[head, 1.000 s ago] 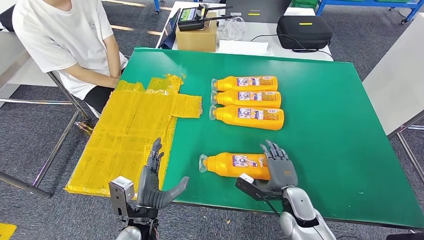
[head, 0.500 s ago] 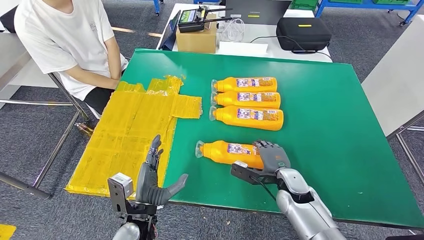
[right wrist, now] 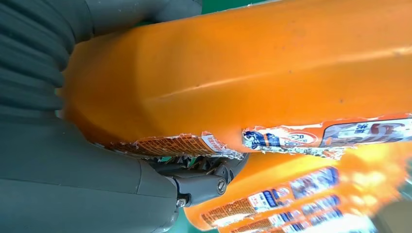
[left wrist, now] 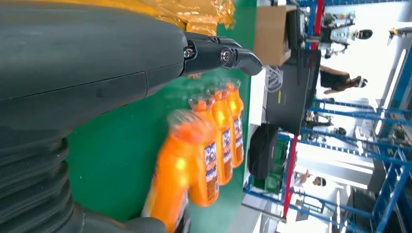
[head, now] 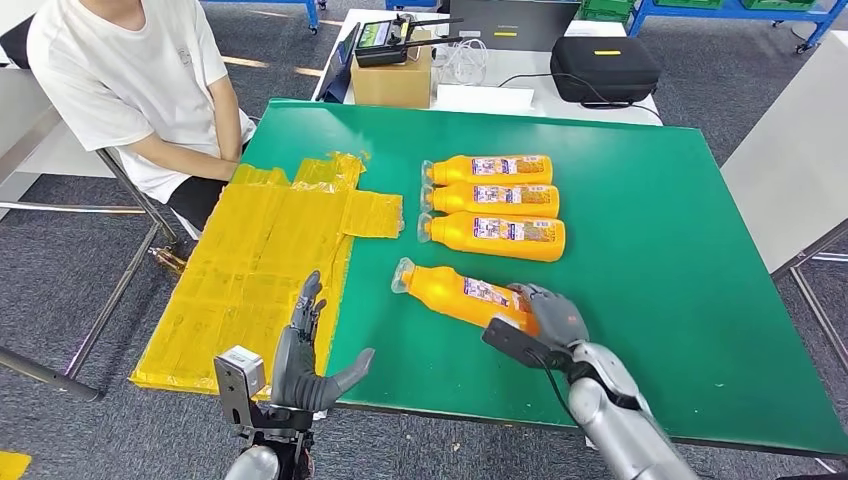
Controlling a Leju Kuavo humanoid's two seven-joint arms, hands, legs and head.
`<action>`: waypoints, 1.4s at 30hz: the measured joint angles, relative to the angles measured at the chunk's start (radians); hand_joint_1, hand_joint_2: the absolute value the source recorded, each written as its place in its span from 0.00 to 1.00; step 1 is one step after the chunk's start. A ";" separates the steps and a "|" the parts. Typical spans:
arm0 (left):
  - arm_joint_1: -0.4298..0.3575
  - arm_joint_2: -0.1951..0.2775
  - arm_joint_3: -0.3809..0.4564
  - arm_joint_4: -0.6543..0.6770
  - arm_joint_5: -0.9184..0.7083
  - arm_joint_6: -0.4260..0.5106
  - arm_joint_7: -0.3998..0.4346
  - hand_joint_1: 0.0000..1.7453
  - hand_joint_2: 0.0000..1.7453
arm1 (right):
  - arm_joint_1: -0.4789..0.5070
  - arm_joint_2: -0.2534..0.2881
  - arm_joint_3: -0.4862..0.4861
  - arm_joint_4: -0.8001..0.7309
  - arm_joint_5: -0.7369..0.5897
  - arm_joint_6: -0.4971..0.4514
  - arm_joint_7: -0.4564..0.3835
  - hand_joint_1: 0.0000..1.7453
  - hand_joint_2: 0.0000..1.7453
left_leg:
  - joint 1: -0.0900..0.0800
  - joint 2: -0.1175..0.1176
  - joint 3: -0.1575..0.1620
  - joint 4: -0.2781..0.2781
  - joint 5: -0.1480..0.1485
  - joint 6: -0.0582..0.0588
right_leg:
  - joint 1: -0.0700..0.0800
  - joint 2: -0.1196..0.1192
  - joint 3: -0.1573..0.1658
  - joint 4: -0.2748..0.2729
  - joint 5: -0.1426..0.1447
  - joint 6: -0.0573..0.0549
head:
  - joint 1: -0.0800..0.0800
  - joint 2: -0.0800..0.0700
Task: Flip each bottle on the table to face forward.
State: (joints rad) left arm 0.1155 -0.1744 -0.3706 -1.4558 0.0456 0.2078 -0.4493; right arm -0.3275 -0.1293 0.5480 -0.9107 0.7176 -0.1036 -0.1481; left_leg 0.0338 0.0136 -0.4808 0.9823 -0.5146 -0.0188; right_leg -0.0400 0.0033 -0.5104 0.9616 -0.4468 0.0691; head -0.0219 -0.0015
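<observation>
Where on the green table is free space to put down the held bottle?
The green table is bare right of the three-bottle row, out to its right edge, and between that row and the far edge. The row is packed tightly; yellow sheets cover the left. The right hand grips the bottle.

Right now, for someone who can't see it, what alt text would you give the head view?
A silver robot's right hand grips the base of an orange plastic bottle lying askew on a green table, near three matching bottles lying side by side. Its left hand hovers open at the table's near edge by crinkled yellow sheeting, and a seated person in white waits nearby.
</observation>
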 joint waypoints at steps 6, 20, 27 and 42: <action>0.003 -0.001 -0.016 0.010 0.028 0.082 0.018 0.00 1.00 | 0.201 0.071 -0.081 -0.213 -0.234 -0.094 -0.178 1.00 1.00 | 0.001 -0.001 -0.008 0.000 0.001 0.000 | 0.001 -0.001 -0.006 0.001 0.000 0.000 | 0.000 0.000; -0.014 0.007 -0.038 -0.022 0.333 -0.237 0.015 0.00 1.00 | 0.203 0.192 -0.056 -0.375 -0.329 -0.057 -0.277 1.00 1.00 | 0.000 -0.001 -0.013 0.000 0.001 0.000 | 0.000 -0.001 -0.011 0.001 0.000 0.000 | 0.000 0.000; -0.037 0.000 -0.043 -0.018 0.274 -0.229 0.006 0.00 1.00 | 0.163 0.228 0.069 -0.283 -0.289 -0.055 -0.290 1.00 1.00 | 0.000 -0.001 -0.014 0.000 0.001 0.000 | 0.000 -0.001 -0.011 0.001 0.000 0.000 | 0.000 0.000; -0.053 -0.010 -0.054 -0.004 0.251 -0.130 0.011 0.03 1.00 | 0.109 0.249 0.188 -0.177 -0.263 -0.104 -0.274 0.85 1.00 | 0.000 -0.001 -0.015 0.000 0.001 0.000 | 0.000 -0.001 -0.013 0.001 0.000 0.000 | 0.000 0.000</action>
State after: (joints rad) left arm 0.0627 -0.1840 -0.4248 -1.4593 0.2965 0.0779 -0.4387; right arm -0.2190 0.1194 0.7361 -1.0878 0.4546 -0.2075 -0.4217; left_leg 0.0338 0.0123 -0.4961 0.9822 -0.5135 -0.0187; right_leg -0.0401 0.0021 -0.5234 0.9624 -0.4468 0.0690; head -0.0217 -0.0015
